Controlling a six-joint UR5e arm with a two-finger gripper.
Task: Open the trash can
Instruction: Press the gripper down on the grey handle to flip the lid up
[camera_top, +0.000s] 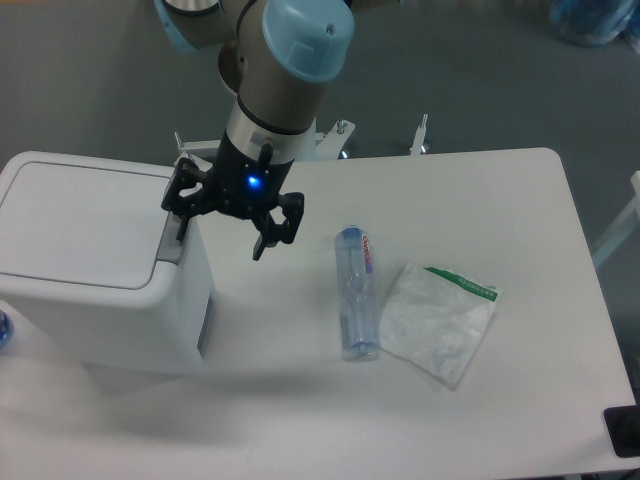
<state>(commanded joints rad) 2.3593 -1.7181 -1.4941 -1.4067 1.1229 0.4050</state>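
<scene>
Grey floor surrounds the white table (500, 200) where I work, seen from above. At the table's left end stands the trash can (90, 290), a large white boxy bin with rounded corners; its flat lid (80, 220) lies down and closed, and the grey push tab (172, 243) sits on the bin's right edge. My gripper (222, 232) hangs at that right edge, its two black fingers spread apart and holding nothing. One finger (184, 215) is over the tab side of the bin, near the middle of the lid's right edge, though I cannot tell whether it touches the plastic; the other finger (268, 232) points down over bare tabletop just beside the bin. A blue light (251, 181) glows on my wrist above the fingers, and my arm's pale blue joint cap (305, 35) shows near the top of the view.

Right of my gripper, well apart from the bin, a clear plastic bottle (357, 292) lies on its side, its length running away from the camera. Just beside it to the right lies a crumpled clear plastic bag (437, 322) with a green strip along its upper edge; bag and bottle look nearly touching. A dark object (624, 432) pokes in at the lower right corner, too cropped to identify
</scene>
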